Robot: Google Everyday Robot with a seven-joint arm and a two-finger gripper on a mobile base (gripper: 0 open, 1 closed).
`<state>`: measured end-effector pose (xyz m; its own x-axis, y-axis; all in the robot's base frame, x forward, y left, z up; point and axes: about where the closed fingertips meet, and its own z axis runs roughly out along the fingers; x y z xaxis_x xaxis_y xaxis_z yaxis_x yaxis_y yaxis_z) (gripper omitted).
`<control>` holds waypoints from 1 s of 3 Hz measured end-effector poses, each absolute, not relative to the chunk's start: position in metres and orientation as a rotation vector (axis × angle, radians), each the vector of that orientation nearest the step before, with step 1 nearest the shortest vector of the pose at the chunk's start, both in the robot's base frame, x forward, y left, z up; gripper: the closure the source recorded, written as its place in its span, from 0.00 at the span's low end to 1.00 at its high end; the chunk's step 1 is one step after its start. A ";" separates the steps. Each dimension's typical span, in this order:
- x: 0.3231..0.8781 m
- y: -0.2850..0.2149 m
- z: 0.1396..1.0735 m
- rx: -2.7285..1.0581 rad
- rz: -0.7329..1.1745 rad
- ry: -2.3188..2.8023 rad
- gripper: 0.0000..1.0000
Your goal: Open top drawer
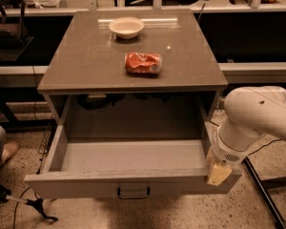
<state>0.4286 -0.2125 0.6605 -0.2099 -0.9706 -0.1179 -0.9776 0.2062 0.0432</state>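
One top drawer (86, 187) (open) has the gripper (218, 173) at its front corner.

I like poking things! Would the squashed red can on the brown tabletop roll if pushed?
Probably not far: the dented red can lies on its side, but its crumpled shape would likely just wobble. It looks light, so a nudge should shift it. The gripper sits at the right front corner of the open grey top drawer.

Robotics lab: workbenches (260, 71), floor cables (25, 202); robot hand (219, 173) at top drawer (86, 189) corner
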 end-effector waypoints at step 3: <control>0.427 -0.213 0.662 -1.934 0.160 2.389 0.37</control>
<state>0.4267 -0.2129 0.6621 -0.2090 -0.9711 -0.1151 -0.9778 0.2057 0.0405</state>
